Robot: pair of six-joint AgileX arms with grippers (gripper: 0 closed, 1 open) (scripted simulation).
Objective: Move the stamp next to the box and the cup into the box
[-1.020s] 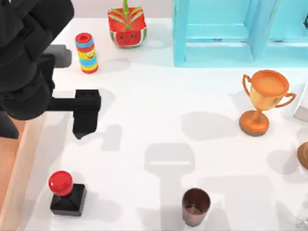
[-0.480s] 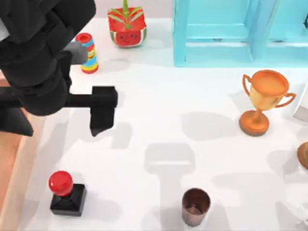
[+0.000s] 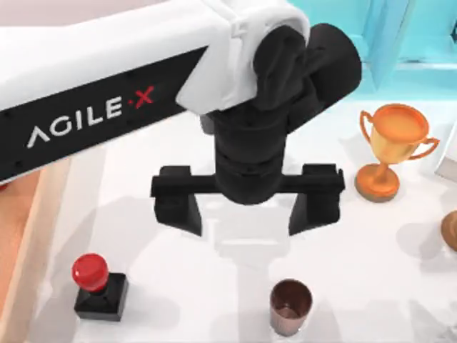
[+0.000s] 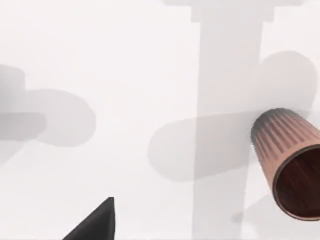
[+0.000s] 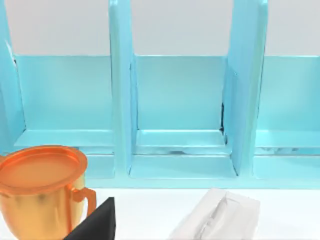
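Top view shows one left gripper (image 3: 246,214) hanging above the middle of the white surface (image 3: 400,300), its two black wedge-shaped fingers (image 3: 178,207) spread wide with nothing between them; a white and black AgileX arm reaches in from the left to carry it. One cup (image 3: 290,306) stands upright near the front edge, just ahead of the open jaws and apart from them: a copper-brown metallic tumbler, round and slightly tapered, without handles. In the left wrist view that single cup (image 4: 290,162) shows fine vertical ribbing on its outer wall and a dark, smooth interior. One stamp (image 3: 100,287) sits at the front left, a square black block base topped by a glossy red round knob, well apart from the cup. One box (image 3: 25,236) lies along the left edge, light-brown and wood-like, with a low raised wall; the stamp is near that wall. One orange trophy (image 3: 393,150) with two handles and a round foot stands at the right. One turquoise shelf unit (image 3: 410,43) runs along the back.

Right wrist view faces three flat-walled compartments of the shelf unit (image 5: 180,100), the glossy trophy (image 5: 40,190), one crumpled white packet (image 5: 220,215), and one black fingertip (image 5: 97,222); whether the right jaws are apart or closed I cannot tell.
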